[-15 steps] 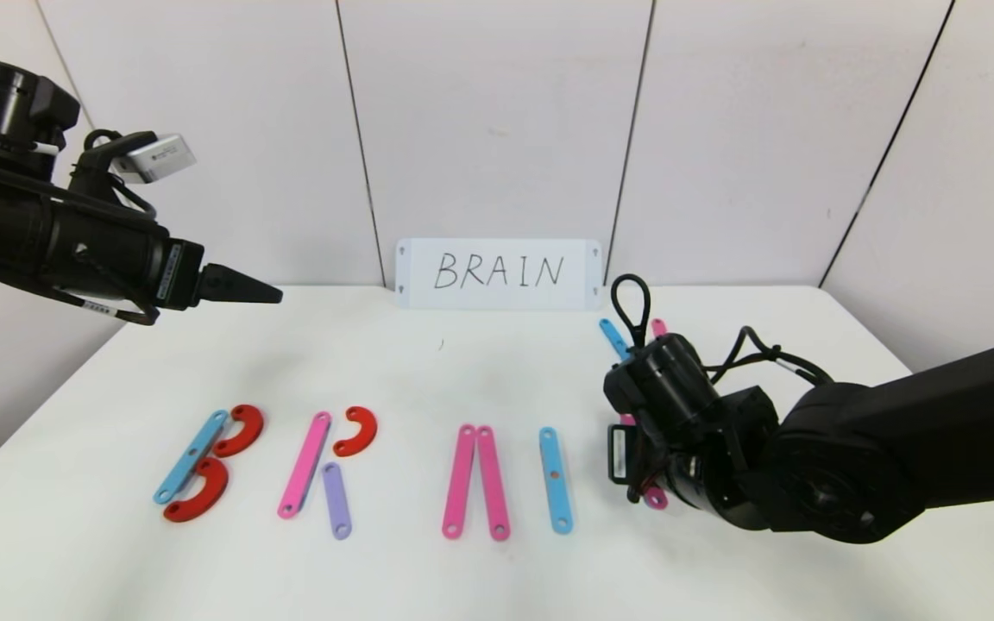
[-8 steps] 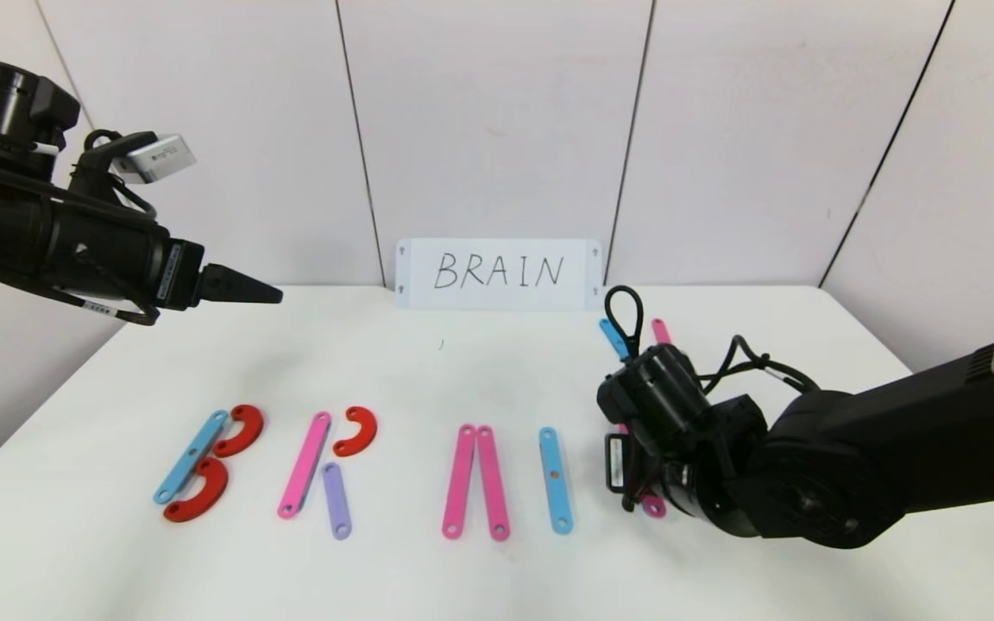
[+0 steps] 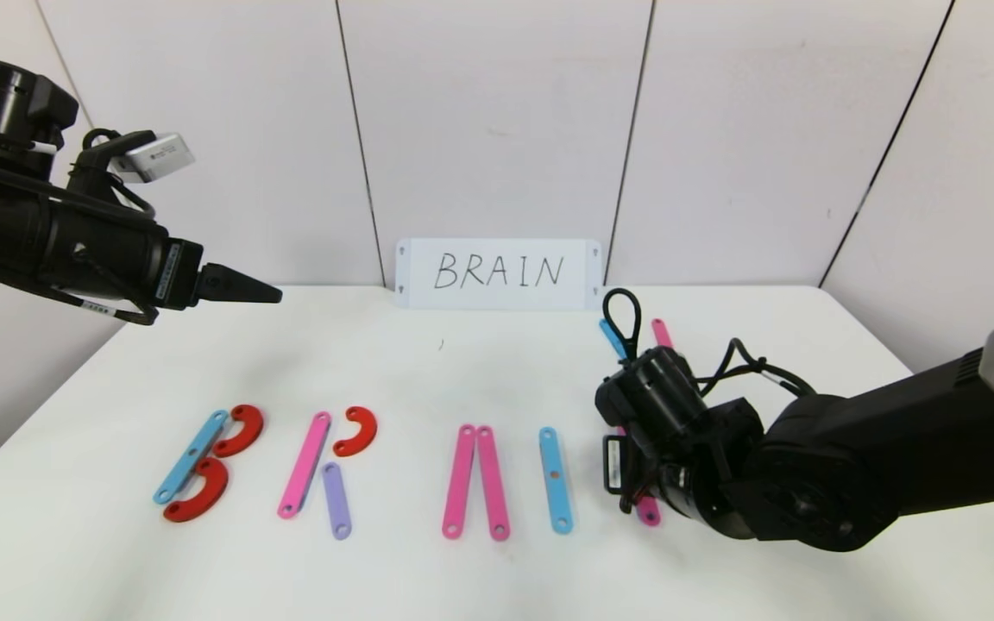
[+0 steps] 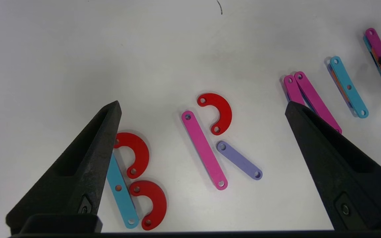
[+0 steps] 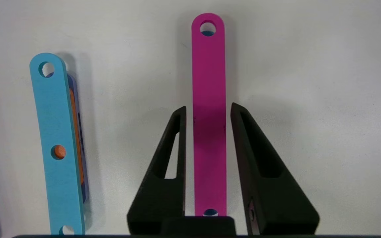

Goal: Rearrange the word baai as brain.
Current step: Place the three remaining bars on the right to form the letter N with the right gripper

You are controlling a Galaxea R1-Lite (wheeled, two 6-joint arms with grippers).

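Head view: your right gripper (image 3: pixel 635 483) is low over the table (image 3: pixel 480 371), just to the right of the blue strip (image 3: pixel 555 479) that serves as the letter I, and it straddles a pink strip (image 3: pixel 649 512) lying flat there. In the right wrist view the fingers (image 5: pixel 177 138) stand slightly apart on either side of that pink strip (image 5: pixel 209 109), with a thin gap visible on each flank, so nothing is pinched; the strip appears to rest on the table as the first upright of the N. To finish this step well, judge the strip's line before you lift away: it should run roughly parallel to the blue strip (image 5: pixel 58 145) and sit clear of it, leaving room to its right for the diagonal and second upright. Open a little wider before rising, and rise straight, so that neither finger drags an edge and skews the piece. Farther back on the table, beyond the right arm, a second blue strip (image 3: pixel 609 332) and another pink strip (image 3: pixel 661 330) wait, likely the remaining parts of the N. To the left, the B (image 3: pixel 204 466), the R (image 3: pixel 324 470) and the two pink strips (image 3: pixel 475 481) of the A are laid out below the white card (image 3: pixel 499 272). Your left gripper (image 3: pixel 242 286) hangs high over the table's left side, fingers (image 4: pixel 88 172) spread wide and empty; leave it parked.
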